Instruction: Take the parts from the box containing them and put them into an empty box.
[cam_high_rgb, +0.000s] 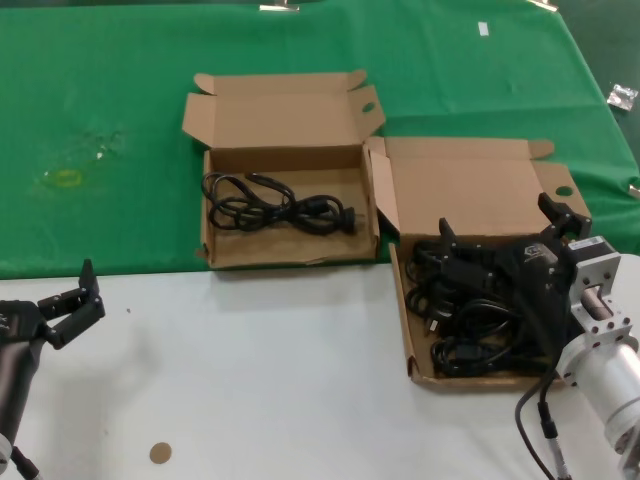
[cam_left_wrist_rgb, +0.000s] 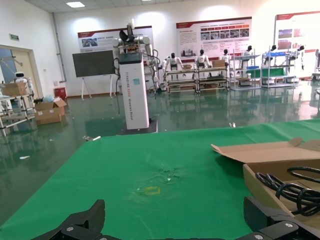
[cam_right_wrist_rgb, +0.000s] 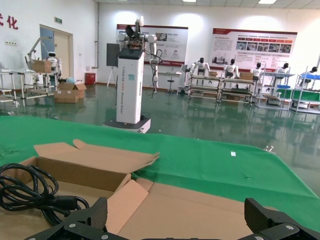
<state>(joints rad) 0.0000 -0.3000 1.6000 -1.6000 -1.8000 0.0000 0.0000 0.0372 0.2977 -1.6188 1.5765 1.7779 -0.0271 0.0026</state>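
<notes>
The box containing the parts (cam_high_rgb: 404, 300) lies at the right with its round-holed flap (cam_high_rgb: 562, 190) up, and several black cords (cam_high_rgb: 470, 320) are piled in it. My right gripper (cam_high_rgb: 497, 216) hovers over that pile, open, with nothing between its fingers (cam_right_wrist_rgb: 97, 214). To the left lies the other box (cam_high_rgb: 290, 252), which has splayed notched lid flaps and an oval hole (cam_high_rgb: 368, 105). One black cord (cam_high_rgb: 275, 203) lies in it and shows in both wrist views (cam_left_wrist_rgb: 295, 186) (cam_right_wrist_rgb: 27, 195). My left gripper (cam_high_rgb: 72, 295) is open at the near left, over the white table.
A green cloth (cam_high_rgb: 120, 120) covers the far half of the table, with a yellowish mark (cam_high_rgb: 68, 178) on it. The near half is white, with a small brown disc (cam_high_rgb: 160, 452). A small plastic bag (cam_high_rgb: 622, 96) lies at the far right edge.
</notes>
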